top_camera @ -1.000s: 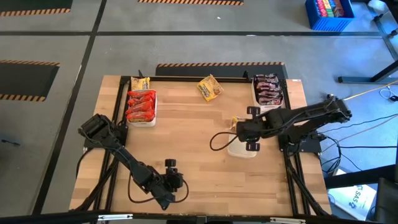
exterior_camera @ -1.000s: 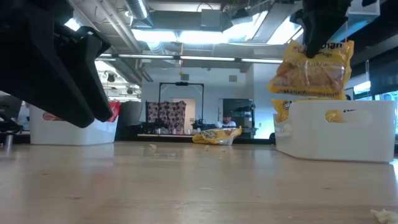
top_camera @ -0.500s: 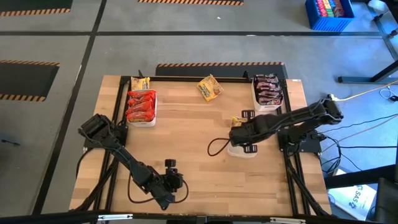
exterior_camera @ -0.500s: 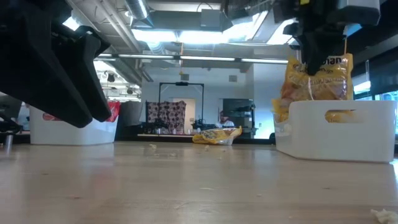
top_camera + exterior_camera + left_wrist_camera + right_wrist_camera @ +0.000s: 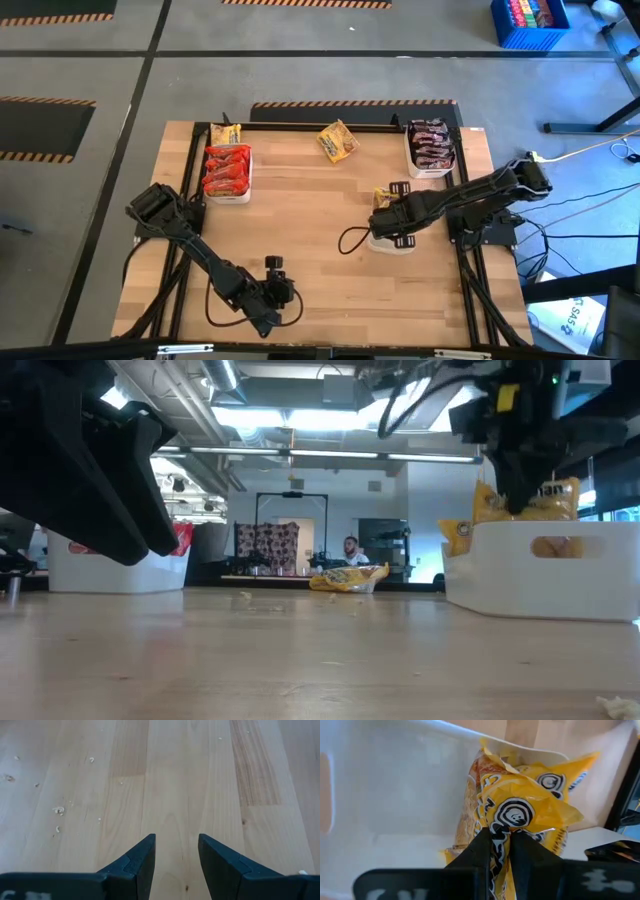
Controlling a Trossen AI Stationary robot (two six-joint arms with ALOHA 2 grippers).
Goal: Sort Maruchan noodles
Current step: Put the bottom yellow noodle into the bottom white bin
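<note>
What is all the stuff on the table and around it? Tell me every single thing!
Yellow noodle packets: at least four seen; one pinched over the near right tray, one in that tray, one loose at the far middle, one at the far left corner.
Red noodle packets: a stack, red-orange, in the far left tray; count unclear.
Dark noodle packets: a stack, brown-black, in the far right tray; count unclear.
White trays: three; far left, far right, near right.
Blue crate: one, on the floor past the far right corner.
Table: one, light wood.
Person: one, far back in the room.
Left gripper: open, empty, near edge.
Right gripper: shut on the yellow packet.
</note>
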